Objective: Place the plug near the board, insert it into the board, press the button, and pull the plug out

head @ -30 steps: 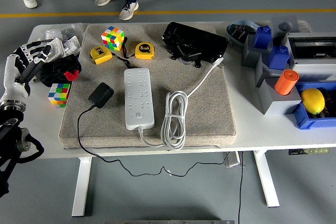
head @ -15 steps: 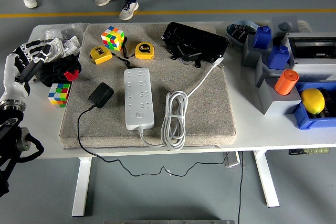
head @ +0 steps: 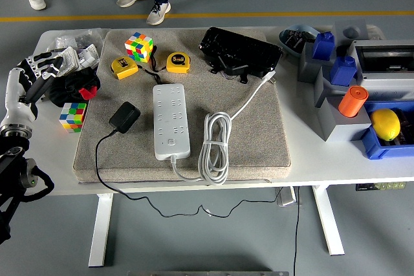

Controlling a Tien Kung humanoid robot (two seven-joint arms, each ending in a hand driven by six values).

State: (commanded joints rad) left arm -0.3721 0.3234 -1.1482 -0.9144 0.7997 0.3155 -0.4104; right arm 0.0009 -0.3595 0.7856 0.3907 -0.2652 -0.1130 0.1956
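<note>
- At the far left we see the left hand point(head: 33, 72) raised over the table's left end, its fingers loosely spread and holding nothing; it is well apart from the plug.
- Just right of that hand lie a black heap with a red piece point(head: 72, 87), and in front of it a small colour cube point(head: 73, 116) on the white table point(head: 52, 153).
- Next we come to the grey mat point(head: 259, 140), which covers most of the tabletop.
- On the mat's left part lies the plug point(head: 124, 117), a black adapter block, flat on the mat, its long axis running diagonally from near-left to far-right. We cannot tell which way its pins face. Its thin black cable point(head: 98, 159) leaves the near-left end and drops over the table's front edge.
- Just beside the plug, to its right and not touching, lies the board point(head: 171, 121), a white power strip whose long axis runs from near to far, with its round button point(head: 171, 141) at the near end.
- The board's white cord point(head: 215, 143) is looped on the mat to its right.
- Behind the board we see two yellow tape measures point(head: 177, 62) and a second colour cube point(head: 139, 46).
- Further right, blue and grey bins point(head: 336, 95) hold an orange cylinder point(head: 352, 101) and a yellow fruit point(head: 385, 123).
</note>
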